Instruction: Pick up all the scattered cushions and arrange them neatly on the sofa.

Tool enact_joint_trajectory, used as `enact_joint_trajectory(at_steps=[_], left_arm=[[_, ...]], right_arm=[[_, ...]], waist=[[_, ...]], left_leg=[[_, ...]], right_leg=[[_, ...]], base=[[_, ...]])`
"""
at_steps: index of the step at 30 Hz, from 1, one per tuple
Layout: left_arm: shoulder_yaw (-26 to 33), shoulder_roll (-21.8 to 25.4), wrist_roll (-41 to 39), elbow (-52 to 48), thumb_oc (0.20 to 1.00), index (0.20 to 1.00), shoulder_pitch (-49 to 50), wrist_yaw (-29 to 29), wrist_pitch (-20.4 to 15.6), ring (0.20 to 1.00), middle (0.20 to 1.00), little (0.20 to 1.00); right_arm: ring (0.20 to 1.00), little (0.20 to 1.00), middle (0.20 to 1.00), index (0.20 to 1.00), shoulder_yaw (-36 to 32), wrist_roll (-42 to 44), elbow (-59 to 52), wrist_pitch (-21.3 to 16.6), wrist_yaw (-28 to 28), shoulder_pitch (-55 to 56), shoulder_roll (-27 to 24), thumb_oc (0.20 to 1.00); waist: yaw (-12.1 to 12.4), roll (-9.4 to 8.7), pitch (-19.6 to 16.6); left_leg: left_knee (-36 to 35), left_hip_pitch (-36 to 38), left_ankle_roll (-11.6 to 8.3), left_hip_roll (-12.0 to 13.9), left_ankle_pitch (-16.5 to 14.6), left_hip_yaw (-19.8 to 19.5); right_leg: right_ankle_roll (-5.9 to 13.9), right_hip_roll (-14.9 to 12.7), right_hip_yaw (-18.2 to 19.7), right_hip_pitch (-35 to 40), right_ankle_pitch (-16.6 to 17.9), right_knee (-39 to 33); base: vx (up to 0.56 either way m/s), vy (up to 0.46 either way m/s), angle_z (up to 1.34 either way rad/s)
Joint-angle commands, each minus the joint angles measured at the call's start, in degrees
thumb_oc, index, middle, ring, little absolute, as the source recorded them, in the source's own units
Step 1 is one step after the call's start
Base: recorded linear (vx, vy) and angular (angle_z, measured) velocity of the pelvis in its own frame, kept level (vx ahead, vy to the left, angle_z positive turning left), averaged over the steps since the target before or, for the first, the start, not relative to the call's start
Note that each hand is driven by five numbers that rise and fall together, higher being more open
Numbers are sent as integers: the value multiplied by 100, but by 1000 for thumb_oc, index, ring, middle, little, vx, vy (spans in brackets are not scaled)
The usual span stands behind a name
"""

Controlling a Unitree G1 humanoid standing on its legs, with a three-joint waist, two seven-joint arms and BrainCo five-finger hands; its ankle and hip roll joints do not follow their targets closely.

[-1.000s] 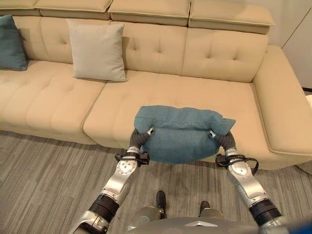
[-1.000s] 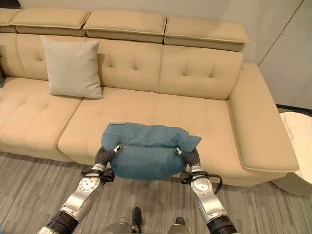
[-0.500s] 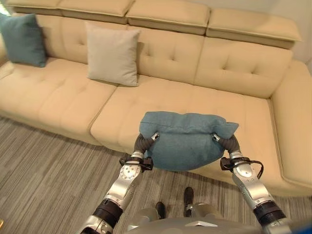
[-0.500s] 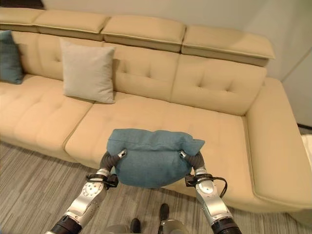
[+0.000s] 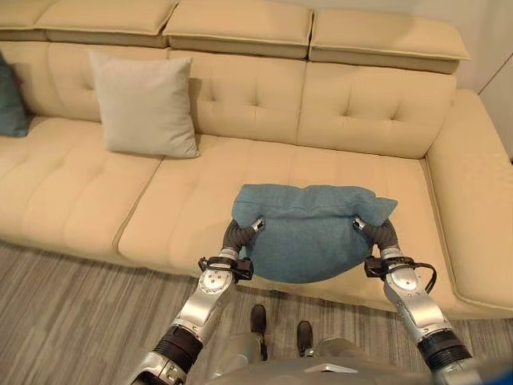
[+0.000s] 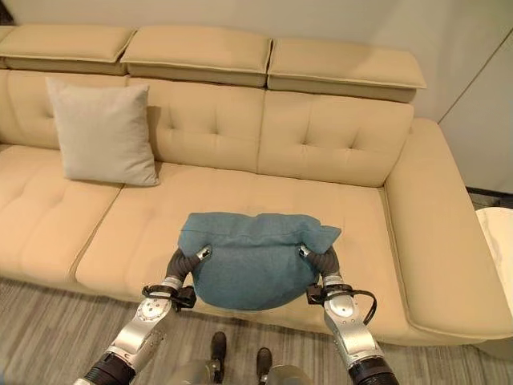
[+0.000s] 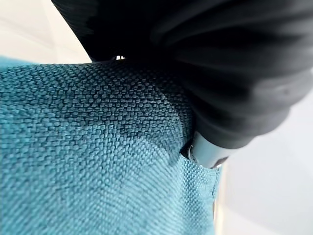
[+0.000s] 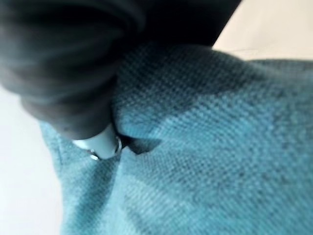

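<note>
Teal cushion (image 5: pixel 309 233): carried between left hand (image 5: pixel 239 233) and right hand (image 5: pixel 377 233), over the sofa (image 5: pixel 200 208) seat's front edge, as a second before. Fingers pressed into the cloth; both hands closed on it. Beige cushion (image 5: pixel 143 104) leaned on the backrest. Placement pending.

Two teal cushions (image 5: pixel 309 233) (image 5: pixel 10 100), one beige cushion (image 5: pixel 143 104), one sofa (image 5: pixel 377 104).

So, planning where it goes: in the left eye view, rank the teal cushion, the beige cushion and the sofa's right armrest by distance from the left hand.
1. teal cushion, against the left hand.
2. beige cushion, up to its left.
3. right armrest, far right.
</note>
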Motion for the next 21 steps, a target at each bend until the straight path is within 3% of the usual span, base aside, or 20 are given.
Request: enact_joint_trajectory(at_steps=[1, 2, 3, 9, 15, 17, 18, 21], left_arm=[[359, 235, -6, -771, 200, 200, -8, -220, -494, 200, 200, 200], [402, 264, 50, -767, 200, 200, 49, -251, -492, 200, 200, 200], [420, 252, 30, -766, 200, 200, 100, -284, -506, 200, 200, 200], [418, 185, -5, -754, 200, 200, 135, -288, -524, 200, 200, 200], [272, 24, -112, -679, 200, 200, 72, -375, -539, 200, 200, 200], [224, -12, -119, -658, 200, 200, 23, -374, -527, 200, 200, 200], [125, -62, -141, -619, 200, 200, -116, -371, -518, 200, 200, 200], [117, -84, -143, -620, 200, 200, -206, -338, -529, 200, 200, 200]], right_arm=[[200, 200, 200, 200, -41, 63, -517, -593, 211, -389, 190, 200], [200, 200, 200, 200, -31, 48, -528, -578, 272, -338, 202, 200], [200, 200, 200, 200, -12, 59, -516, -573, 320, -320, 187, 200], [200, 200, 200, 200, -2, 94, -533, -559, 315, -348, 102, 200], [200, 200, 200, 200, -197, 127, -584, -599, 238, -164, -22, 200], [200, 200, 200, 200, -253, 150, -611, -621, 210, -133, -70, 200], [200, 200, 200, 200, -345, 164, -650, -639, 112, -138, -168, 200], [200, 200, 200, 200, -343, 177, -680, -626, 84, -173, -229, 200]], waist=[[331, -168, -373], [316, -125, -348], [295, -116, -349], [145, -134, -266], [48, -250, -355], [14, -260, -352], [-31, -259, -309], [-21, -243, -256]], left_leg=[[642, -250, -50, 39, -801, 209], [595, -119, 6, 34, -864, 218], [541, -6, 9, 28, -933, 238], [401, 376, -56, 62, -1109, 185], [551, 442, -352, 181, -1164, 30], [733, 364, -416, 217, -1181, 28], [1322, 82, -545, 349, -1112, 119], [1713, -155, -579, 409, -968, 93]], right_leg=[[779, -689, 23, -166, 194, 1136], [813, -771, -22, -343, 291, 1260], [763, -823, -134, -358, 258, 896], [790, -775, -196, -777, 671, -61], [667, -702, -310, -325, 707, -471], [624, -686, -384, -234, 677, -508], [489, -676, -588, -38, 540, -549], [389, -641, -645, 87, 428, -537]], base=[[131, 142, -36], [172, 35, -80], [181, -11, -77], [116, -82, -17], [116, -194, 40], [44, -141, 46], [49, -174, 23], [46, -85, 66]])
